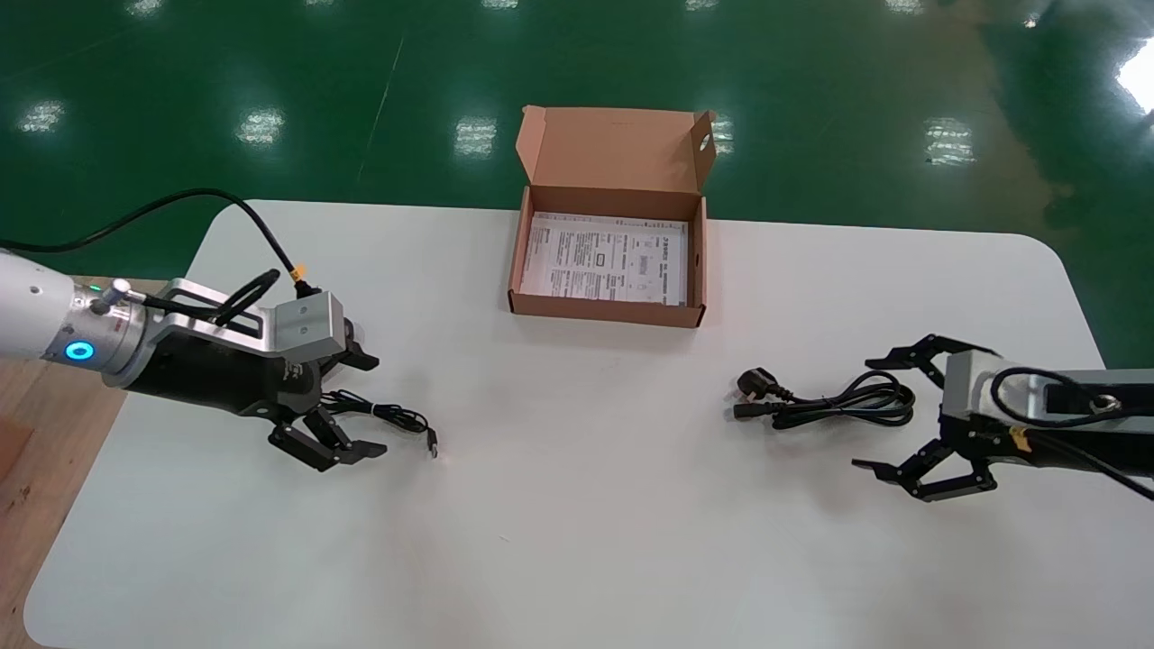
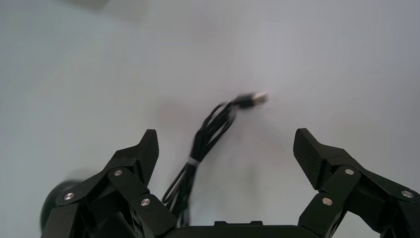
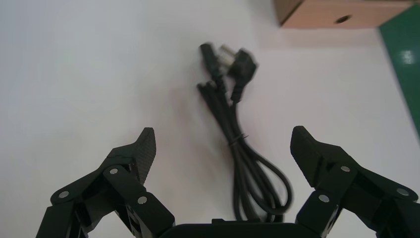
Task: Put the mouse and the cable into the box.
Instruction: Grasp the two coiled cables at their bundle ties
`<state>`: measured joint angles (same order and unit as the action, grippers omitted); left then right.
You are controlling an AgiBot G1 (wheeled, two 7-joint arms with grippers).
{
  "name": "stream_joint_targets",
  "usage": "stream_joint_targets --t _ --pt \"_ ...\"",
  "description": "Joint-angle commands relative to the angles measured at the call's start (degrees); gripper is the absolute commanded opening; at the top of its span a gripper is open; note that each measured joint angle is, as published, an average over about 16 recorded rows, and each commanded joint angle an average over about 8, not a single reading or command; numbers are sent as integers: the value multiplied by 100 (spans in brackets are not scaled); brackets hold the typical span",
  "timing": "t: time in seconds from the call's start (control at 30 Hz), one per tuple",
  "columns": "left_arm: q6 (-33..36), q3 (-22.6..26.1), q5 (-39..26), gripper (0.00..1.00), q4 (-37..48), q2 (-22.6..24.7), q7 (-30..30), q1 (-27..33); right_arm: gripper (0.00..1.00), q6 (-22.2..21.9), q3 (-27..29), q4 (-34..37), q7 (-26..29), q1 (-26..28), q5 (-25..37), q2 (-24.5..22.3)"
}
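Left claw (image 2: pixel 226 144) gapes; only its wrist view shows the mouse (image 2: pixel 48 201).

Bright overhead light — glare spots on the floor (image 1: pixel 631 54), soft shadows on the table (image 1: pixel 577 523).

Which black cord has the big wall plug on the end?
The thick cord before the open right gripper: it ends in a chunky wall plug. The thin cord by the left gripper ends in a small flat USB plug.
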<state>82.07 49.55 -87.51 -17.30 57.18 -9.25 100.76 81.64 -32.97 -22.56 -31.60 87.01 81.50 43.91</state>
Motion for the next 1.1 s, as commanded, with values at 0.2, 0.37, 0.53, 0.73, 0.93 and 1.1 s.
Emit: stream_joint_targets --t 0.2,0.37,0.53,0.73,0.93,1.1 --pt "-468 57 -161 100 695 202 -658 97 100 -226 -174 673 -480 293 328 351" --pt "-662 131 -288 100 1002 309 -1050 139 100 -440 -224 1049 -699 440 426 605" --pt "-784 174 -359 100 1250 353 -1336 165 100 -637 -267 1341 -899 547 502 833" --pt "-877 181 -372 100 1460 391 -1528 149 100 -856 -303 1611 -1118 608 567 1025" --pt "-969 178 -369 100 1583 432 -1635 101 100 -1056 -308 1816 -1245 685 584 1141" --pt "-1063 173 -363 53 1650 456 -1684 74 55 -1186 -318 1935 -1312 736 604 1209"
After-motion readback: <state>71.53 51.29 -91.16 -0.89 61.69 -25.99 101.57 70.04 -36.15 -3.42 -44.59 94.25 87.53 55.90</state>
